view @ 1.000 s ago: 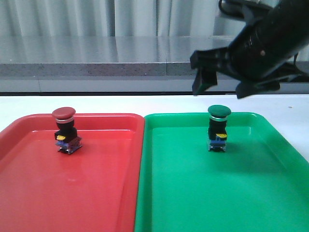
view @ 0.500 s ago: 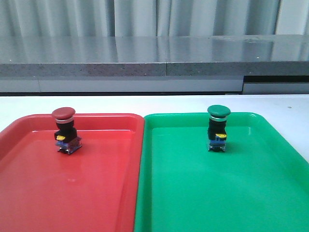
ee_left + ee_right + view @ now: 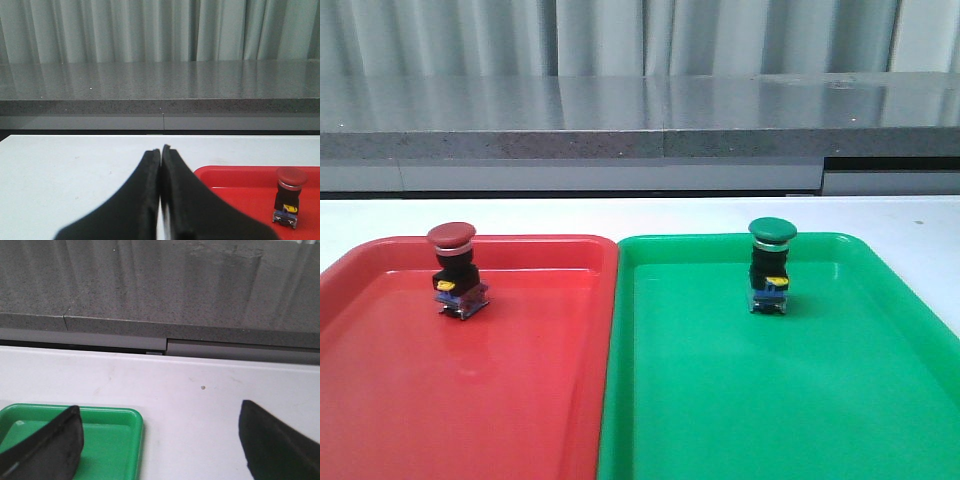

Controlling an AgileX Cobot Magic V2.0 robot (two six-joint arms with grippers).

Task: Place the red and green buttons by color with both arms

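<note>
The red button (image 3: pixel 453 237) stands upright in the red tray (image 3: pixel 380 400), near its far edge, and the green button (image 3: pixel 772 232) stands upright in the green tray (image 3: pixel 880 400), also toward the back. Each button is in the tray of its own color — so the sorting looks done to me. The two trays sit side by side, touching, on the white table (image 3: pixel 920 215). Neither arm shows from the front. The left gripper (image 3: pixel 161 152) has its fingers pressed together, holding nothing, off to the side of the red tray. The right gripper (image 3: pixel 160 440) has its fingers spread wide, holding nothing, beside the green tray's corner. I think nothing is left to do but keep the arms away — no more picking.
</note>
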